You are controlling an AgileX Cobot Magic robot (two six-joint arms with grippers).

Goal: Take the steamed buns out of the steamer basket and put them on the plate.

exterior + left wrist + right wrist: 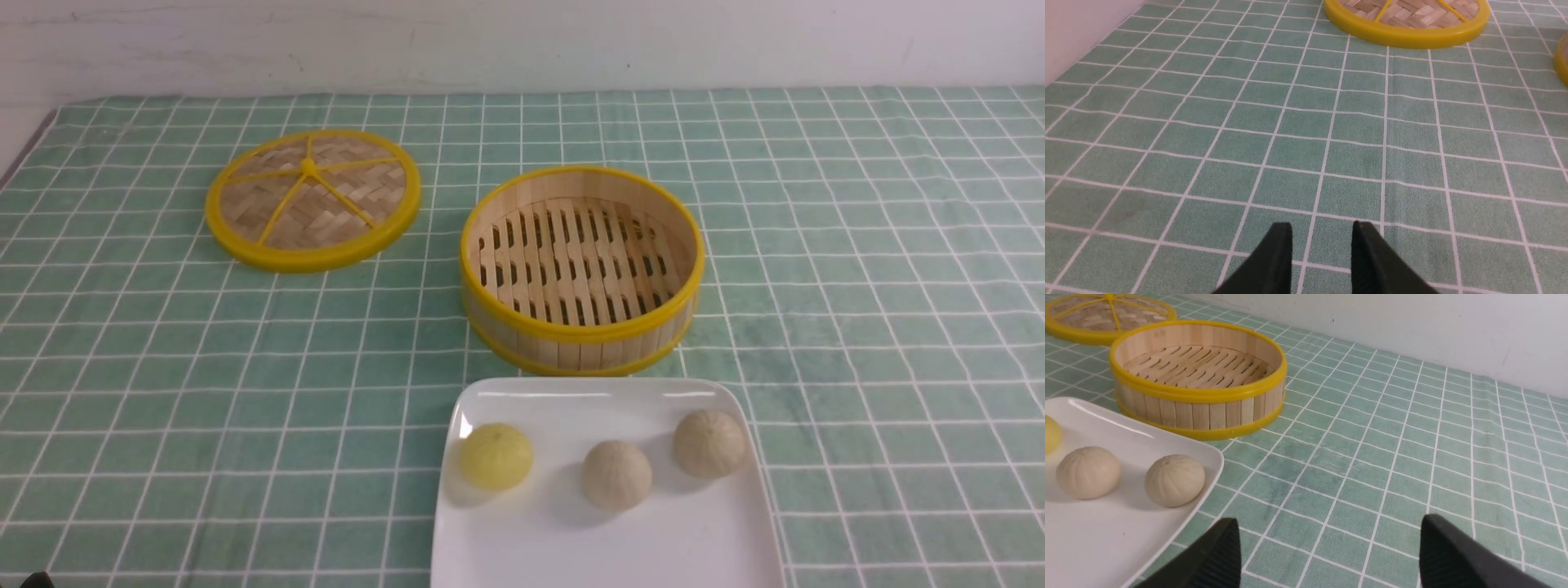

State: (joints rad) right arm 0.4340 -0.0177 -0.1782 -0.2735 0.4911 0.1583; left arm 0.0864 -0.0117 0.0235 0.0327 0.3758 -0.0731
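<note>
Three steamed buns lie on the white square plate [588,389] at the table's front: a pale yellow bun [496,456], a cream bun [616,474] and a second cream bun [709,443]. Just behind the plate stands the steamer basket [571,347], with only its slatted floor showing inside. Neither gripper shows in the front view. In its wrist view my left gripper [1323,224] is open over bare cloth, nothing between its fingers. My right gripper [1329,518] is wide open over cloth to the right of the plate [1106,539]; the nearest bun [1175,479] lies apart from it.
The flat woven lid [313,198] with a yellow rim lies at the back left, also in the left wrist view as the lid [1408,20]. A green checked cloth [857,327] covers the table. A white wall [522,41] runs behind.
</note>
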